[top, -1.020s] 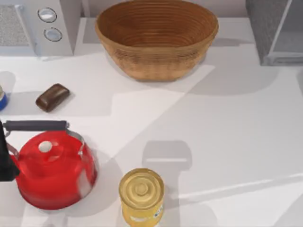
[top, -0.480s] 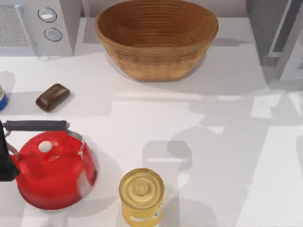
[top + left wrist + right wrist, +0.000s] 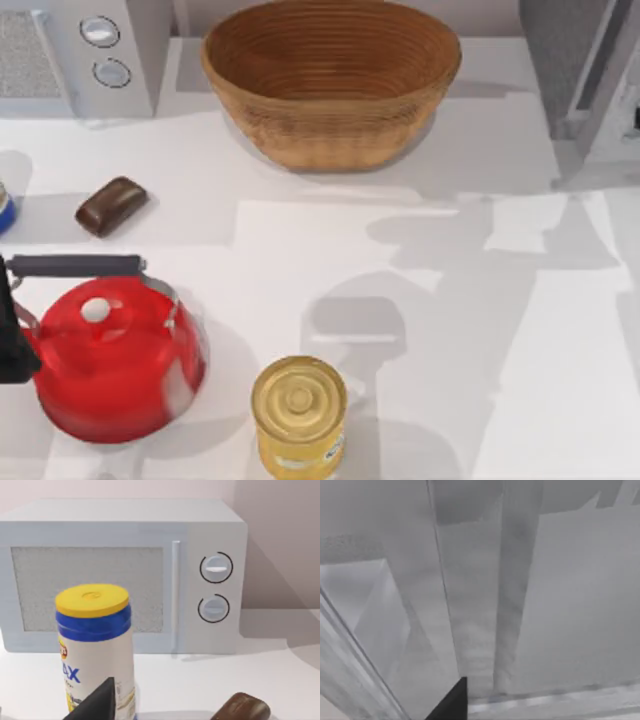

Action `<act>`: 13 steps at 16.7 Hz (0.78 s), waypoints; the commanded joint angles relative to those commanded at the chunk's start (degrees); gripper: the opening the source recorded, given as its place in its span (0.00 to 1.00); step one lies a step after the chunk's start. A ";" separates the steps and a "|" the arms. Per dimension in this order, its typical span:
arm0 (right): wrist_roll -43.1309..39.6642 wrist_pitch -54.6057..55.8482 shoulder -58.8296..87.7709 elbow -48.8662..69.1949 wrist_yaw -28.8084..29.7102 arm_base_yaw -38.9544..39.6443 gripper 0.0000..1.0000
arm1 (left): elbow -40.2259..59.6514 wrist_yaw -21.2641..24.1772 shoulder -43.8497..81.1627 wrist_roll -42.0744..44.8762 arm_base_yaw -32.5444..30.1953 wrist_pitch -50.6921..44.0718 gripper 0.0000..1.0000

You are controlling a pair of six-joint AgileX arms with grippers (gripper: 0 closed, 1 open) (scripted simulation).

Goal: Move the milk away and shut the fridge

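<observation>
Fridge point(image 3: 555, 60) is the biggest thing, a dark grey box at the far right corner of the table point(image 3: 470, 420), cut off by the edge of the top view. Its pale door point(image 3: 612, 95) stands at a slant to the box, so I think it is not yet shut all the way. My right gripper point(image 3: 451, 702) is up close against that door. I cannot tell if it is open or closed, or if it holds anything. To me it looks like it is there to push.

The milk is the hard part. I cannot tell where it is, so I cannot say if that half of the job is done. My guess is that the door is what is left.

Next in size is the grey oven with two round knobs point(image 3: 60, 50) at the far left corner, then the big brown basket point(image 3: 330, 80) in the middle at the back. The red kettle point(image 3: 115, 365) sits near the front left, with the yellow can point(image 3: 298, 405) near it on its right. A tall white tub with a yellow lid point(image 3: 95, 640) stands in front of the oven. My left gripper point(image 3: 95, 702) waits just beside that tub, and I cannot tell if it is open or closed either. Smallest is the brown bar point(image 3: 110, 205), lying between the oven and the kettle.
</observation>
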 joint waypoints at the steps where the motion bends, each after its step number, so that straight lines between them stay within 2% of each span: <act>1: 0.00 -0.04 0.13 0.14 -0.03 0.03 1.00 | 0.00 0.00 0.00 0.00 0.00 0.00 1.00; 13: 0.27 -3.75 15.80 19.98 0.40 -0.03 1.00 | 0.00 0.00 0.00 0.00 0.00 0.00 1.00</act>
